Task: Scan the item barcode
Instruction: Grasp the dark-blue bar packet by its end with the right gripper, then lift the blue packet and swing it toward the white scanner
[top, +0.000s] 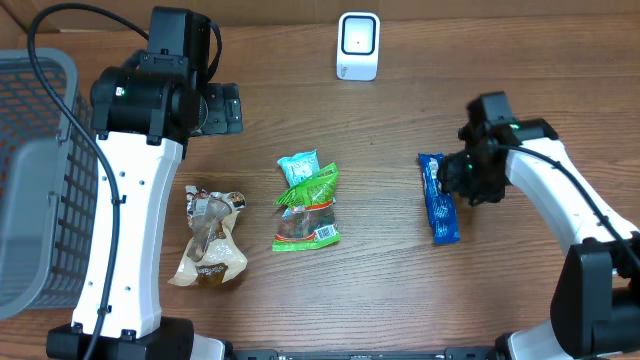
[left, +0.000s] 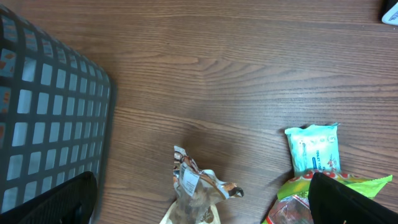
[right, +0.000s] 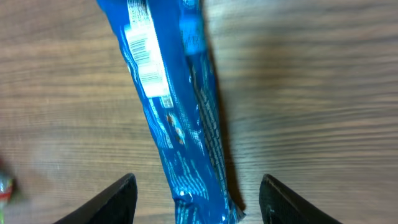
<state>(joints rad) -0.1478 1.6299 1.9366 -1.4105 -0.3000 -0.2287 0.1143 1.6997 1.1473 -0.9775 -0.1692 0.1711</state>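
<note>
One blue packet (right: 180, 124) lies flat on the tabletop (right: 311, 93) between the spread fingers of the right end effector (right: 198, 199), touching neither. Its white barcode label (right: 143, 53) faces up, the print too blurred to read. The left end effector (left: 202, 202) hangs wide apart over a brown packet (left: 196, 193).

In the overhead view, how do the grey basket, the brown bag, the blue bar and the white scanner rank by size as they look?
1. grey basket, largest, though cut by the frame edge.
2. brown bag.
3. blue bar and white scanner look about alike; I would not rank them.
</note>
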